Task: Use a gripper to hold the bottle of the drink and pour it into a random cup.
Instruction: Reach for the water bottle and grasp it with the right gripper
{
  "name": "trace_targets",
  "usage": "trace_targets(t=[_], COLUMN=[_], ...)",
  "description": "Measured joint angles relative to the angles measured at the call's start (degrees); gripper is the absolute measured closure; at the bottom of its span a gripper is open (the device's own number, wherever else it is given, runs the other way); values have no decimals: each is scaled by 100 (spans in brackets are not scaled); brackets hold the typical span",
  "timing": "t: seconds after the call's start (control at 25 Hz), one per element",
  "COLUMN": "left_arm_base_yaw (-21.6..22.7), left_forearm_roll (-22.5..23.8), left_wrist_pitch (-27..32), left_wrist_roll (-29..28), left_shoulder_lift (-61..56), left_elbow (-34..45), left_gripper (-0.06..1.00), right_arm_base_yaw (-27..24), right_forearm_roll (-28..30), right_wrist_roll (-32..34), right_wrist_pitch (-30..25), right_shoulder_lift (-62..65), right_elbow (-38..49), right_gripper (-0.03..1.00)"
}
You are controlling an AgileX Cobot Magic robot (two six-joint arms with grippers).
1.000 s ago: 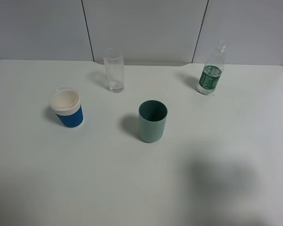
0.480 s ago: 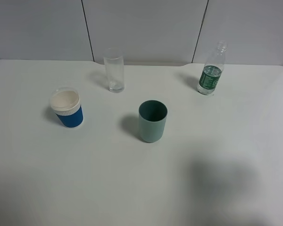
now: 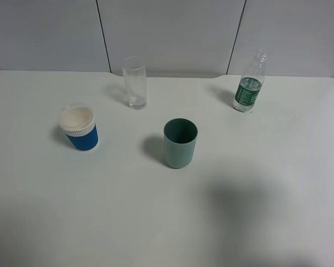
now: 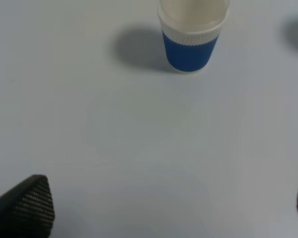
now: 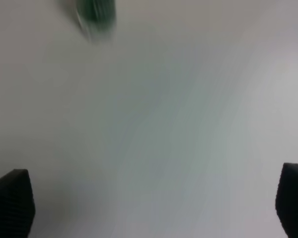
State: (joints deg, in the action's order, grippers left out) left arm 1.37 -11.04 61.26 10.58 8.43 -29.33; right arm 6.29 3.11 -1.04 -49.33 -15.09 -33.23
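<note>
My right gripper (image 5: 151, 206), black jaws wide apart and empty, has started moving, its shadow (image 3: 239, 206) sliding across the white tabletop (image 3: 306, 161), while the small clear green-labelled plastic bottle (image 3: 248, 90) stands upright well ahead of it, so I judge the reach has only begun.

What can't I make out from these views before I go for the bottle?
- Right wrist view: blurred; the bottle is a green smear cut off by the frame edge; the right hand shows fingertips only.
- High view: both hands lie outside the frame; the bottle's fill level is too small to judge.
- Left wrist view: the blue cup has its top cut off; the left hand shows fingertips only.
</note>
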Motion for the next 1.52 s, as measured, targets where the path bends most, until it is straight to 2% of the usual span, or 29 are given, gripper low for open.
trace_targets(t=[0.28, 0.4, 0.52, 0.92, 1.28, 1.52], left_arm_base_yaw=[0, 0, 0, 0, 0, 0], left_forearm_roll=[0, 0, 0, 0, 0, 0], left_wrist_pitch=[0, 0, 0, 0, 0, 0], left_wrist_roll=[0, 0, 0, 0, 0, 0], left_shoulder_lift=[0, 0, 0, 0, 0, 0], left_elbow=[0, 0, 0, 0, 0, 0], left_gripper=[-5, -5, -5, -5, -5, -5], right_arm_base_yaw=[0, 0, 0, 0, 0, 0], right_forearm_roll=[-311, -311, -311, -222, 180, 309], right_wrist_roll=[4, 4, 4, 4, 4, 4], right_wrist_pitch=[2827, 3671, 4142, 4374, 5046, 5190], right_shoulder_lift=[0, 0, -111, -1406, -2407, -3055], right_elbow=[-129, -133, -144, -150, -150, -150], right_gripper=[1, 1, 1, 1, 1, 1])
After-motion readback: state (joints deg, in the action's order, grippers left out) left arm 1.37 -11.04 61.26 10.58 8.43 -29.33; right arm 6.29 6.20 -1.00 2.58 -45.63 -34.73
